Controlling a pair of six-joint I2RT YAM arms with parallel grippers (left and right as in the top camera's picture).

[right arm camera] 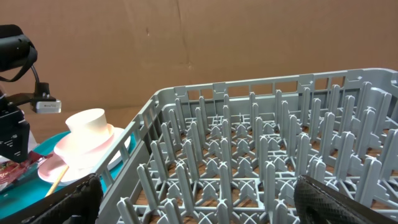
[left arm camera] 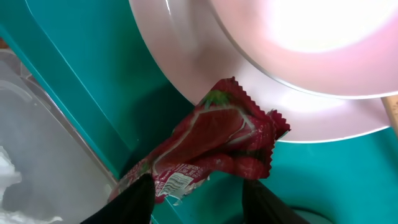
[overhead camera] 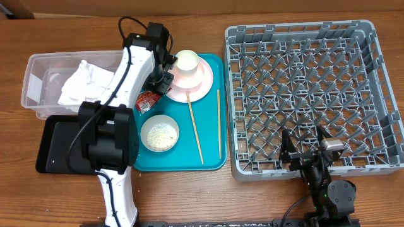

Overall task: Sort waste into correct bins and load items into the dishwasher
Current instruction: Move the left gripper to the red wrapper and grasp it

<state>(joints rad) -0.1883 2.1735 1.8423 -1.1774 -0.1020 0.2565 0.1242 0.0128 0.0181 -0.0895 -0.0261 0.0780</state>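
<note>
A: Wooden table (overhead camera: 189, 195), teal tray (overhead camera: 211, 161) centre. Why is the left gripper (left arm camera: 196, 200) low at the plate's (left arm camera: 186, 56) 8 o'clock?
B: Snack wrapper (left arm camera: 217, 137) lies there against the rim; bin-bound, I judge. Jaws apart, straddling its lower end, not clamped.
A: Right gripper (right arm camera: 205, 202)?
B: Jaws wide, parked at the dish rack's (right arm camera: 261, 124) 6 o'clock edge.

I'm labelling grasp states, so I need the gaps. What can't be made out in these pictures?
Left wrist: whether the left hand pinches the red wrapper; the bottom edge cuts off all but its fingertips.
Overhead: that hand and most of the wrapper, hidden under the left arm.
Overhead: part of the black tray, under the same arm.
</note>
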